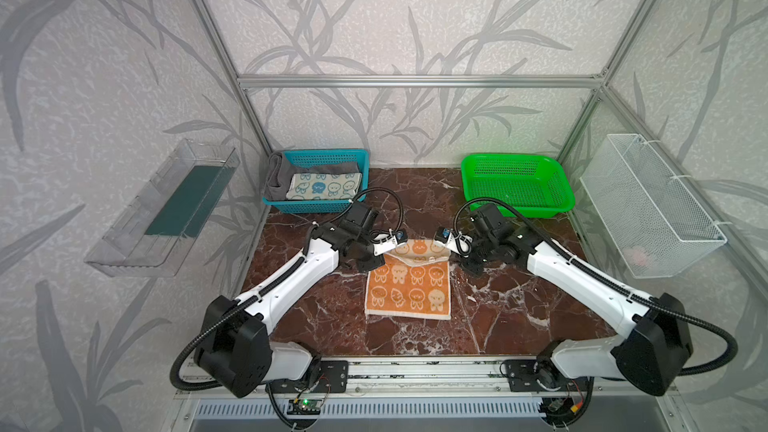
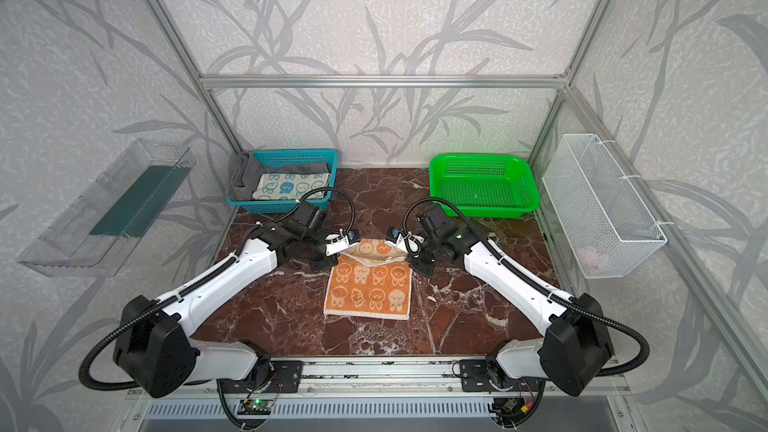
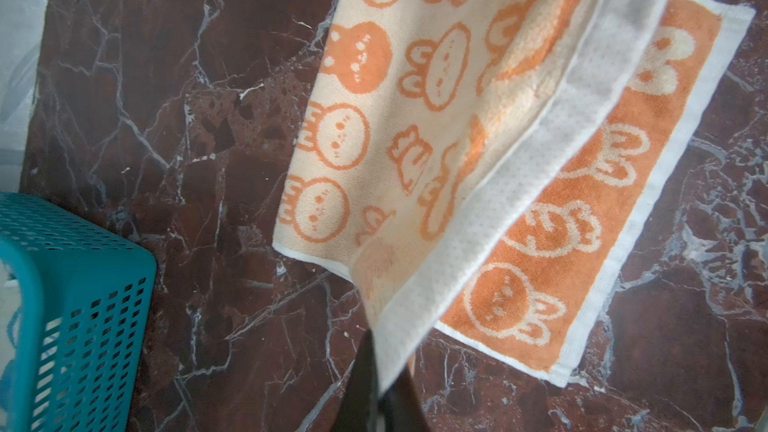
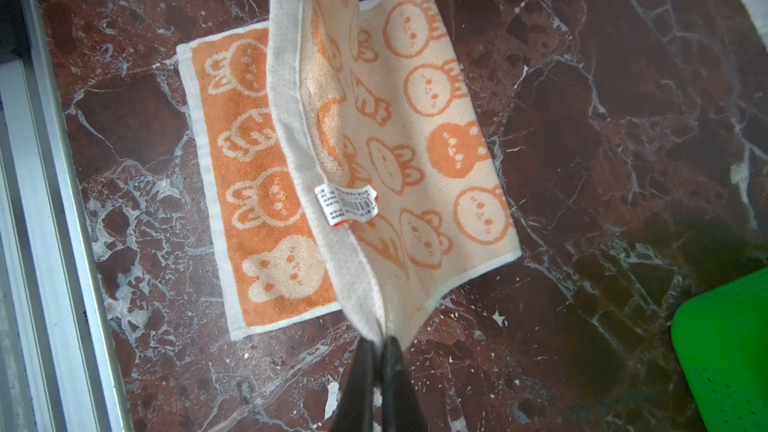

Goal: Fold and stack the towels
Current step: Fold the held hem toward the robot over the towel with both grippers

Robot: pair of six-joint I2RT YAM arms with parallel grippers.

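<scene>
Reaching inward from 8 and 4 o'clock, left gripper [image 1: 394, 245] and right gripper [image 1: 439, 241] clamp tight on the orange towel's [image 1: 409, 290] raised 12 o'clock corners.

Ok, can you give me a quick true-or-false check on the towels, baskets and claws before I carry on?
1. The left claw and the right claw are both shut on the orange towel. True.
2. The green basket holds a folded towel. False: nothing lies in it.
3. The blue bunny towel lies on the grey towel in the blue basket. True.
4. The orange towel lies fully flat. False: its far edge is held up, curling over the near part, which rests on the table.
5. A white label shows on the lifted edge. True.
</scene>
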